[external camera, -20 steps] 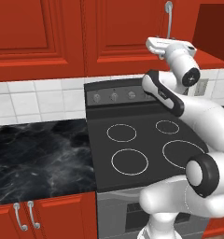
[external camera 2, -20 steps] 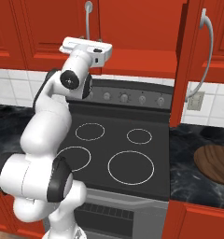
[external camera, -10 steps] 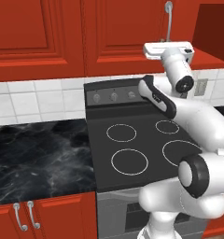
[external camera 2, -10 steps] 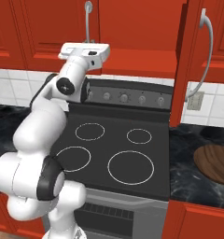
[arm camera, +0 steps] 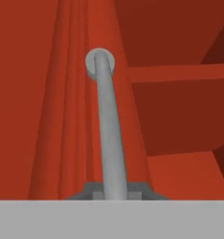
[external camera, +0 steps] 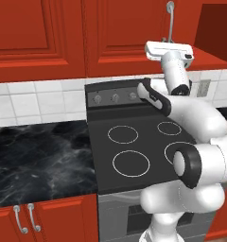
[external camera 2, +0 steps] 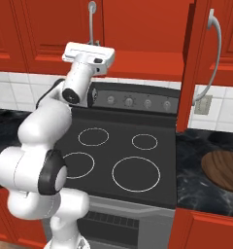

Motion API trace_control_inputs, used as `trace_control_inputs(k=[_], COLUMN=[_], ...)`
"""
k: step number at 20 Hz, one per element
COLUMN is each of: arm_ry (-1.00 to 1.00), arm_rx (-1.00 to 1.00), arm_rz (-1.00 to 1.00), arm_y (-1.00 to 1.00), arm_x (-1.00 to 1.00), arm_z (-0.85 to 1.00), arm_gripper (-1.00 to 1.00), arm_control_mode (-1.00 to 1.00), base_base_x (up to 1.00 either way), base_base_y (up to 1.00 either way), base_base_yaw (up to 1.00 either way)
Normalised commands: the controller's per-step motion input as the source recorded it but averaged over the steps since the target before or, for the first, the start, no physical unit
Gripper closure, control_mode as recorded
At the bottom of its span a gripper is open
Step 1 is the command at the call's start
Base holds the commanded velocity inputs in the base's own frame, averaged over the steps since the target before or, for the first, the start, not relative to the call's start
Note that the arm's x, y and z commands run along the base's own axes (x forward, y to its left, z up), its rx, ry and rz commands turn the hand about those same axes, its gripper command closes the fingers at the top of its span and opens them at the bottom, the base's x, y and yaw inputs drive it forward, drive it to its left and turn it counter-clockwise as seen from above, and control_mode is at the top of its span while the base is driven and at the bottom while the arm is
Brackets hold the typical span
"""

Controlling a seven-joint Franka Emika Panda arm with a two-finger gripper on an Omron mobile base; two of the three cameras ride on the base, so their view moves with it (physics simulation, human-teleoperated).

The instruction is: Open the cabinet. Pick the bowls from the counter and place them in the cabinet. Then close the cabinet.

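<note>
At lower centre of the hand view, my gripper (arm camera: 115,193) pinches the left door's handle (arm camera: 109,135): rigid, smooth metal, probably slippery. Cabinet (external camera 2: 138,34) door likely swings light.

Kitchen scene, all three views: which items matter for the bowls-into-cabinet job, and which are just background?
Job:
- cabinet, right door already swung open
- left door handle, tool shut on it
- dark wood bowl
- counter

Background:
- stovetop
- stove knobs
- lower doors with small handles
- wall outlet
</note>
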Motion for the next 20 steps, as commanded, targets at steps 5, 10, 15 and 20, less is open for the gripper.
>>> trace_control_inputs(k=[5, 10, 15, 20], arm_ry=[0.54, 0.39, 0.36, 0.27], arm_rx=[0.01, -0.2, -0.32, -0.32], arm_rz=[0.32, 0.34, 0.32, 0.3], arm_y=[0.13, 0.99, 1.0, 1.0], arm_x=[0.76, -0.91, -1.0, -1.0], arm_z=[-0.08, 0.14, 0.22, 0.37], arm_gripper=[1.0, 1.0, 1.0, 1.0], arm_control_mode=[-1.0, -1.0, -1.0, -1.0], base_base_x=[0.0, 0.0, 0.0, 0.0], base_base_y=[0.0, 0.0, 0.0, 0.0], base_base_yaw=[0.0, 0.0, 0.0, 0.0])
